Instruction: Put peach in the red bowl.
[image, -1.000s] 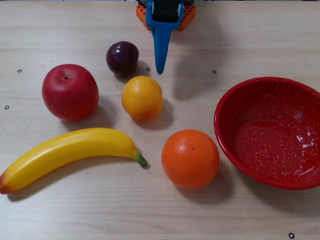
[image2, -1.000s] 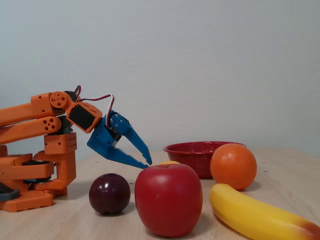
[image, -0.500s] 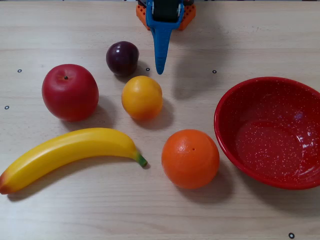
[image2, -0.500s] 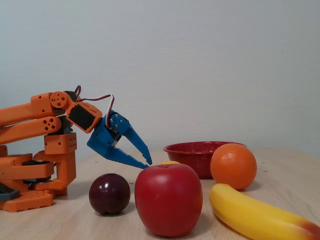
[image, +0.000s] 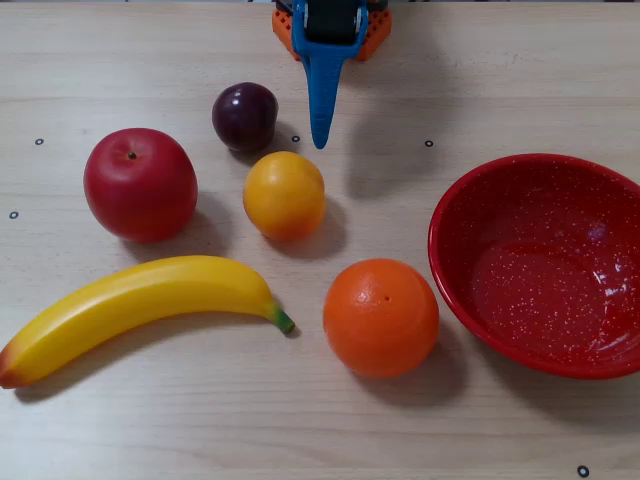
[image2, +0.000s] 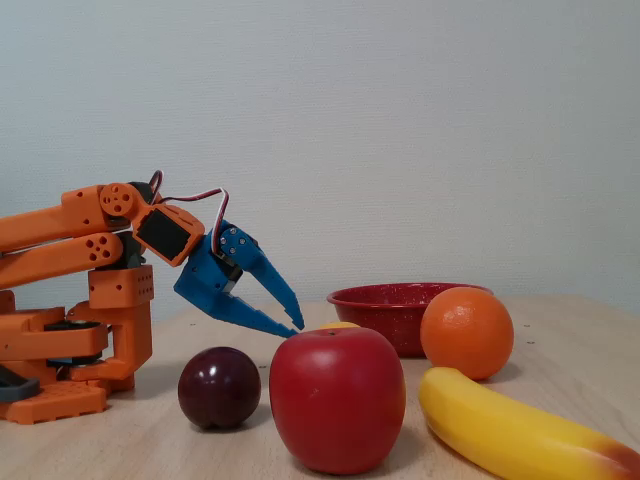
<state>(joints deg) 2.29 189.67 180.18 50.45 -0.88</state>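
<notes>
Peach (image: 284, 195) sitting near the counter (image: 520, 60) middle, toward the far edge, plum (image: 245, 116) just behind it, red bowl (image: 540, 262) off by the right edge. Claw (image2: 297, 323) parted and empty, hovering just short of the fruit. Looks light, rigid, smooth and slippery: best pinched across the widest middle.

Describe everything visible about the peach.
The peach is a smooth, round, yellow-orange fruit with a deeper orange blush and a plastic-looking sheen. It rests on the wooden table, touching nothing, between the plum and orange. In the side fixed view the apple hides nearly all of it.
</notes>
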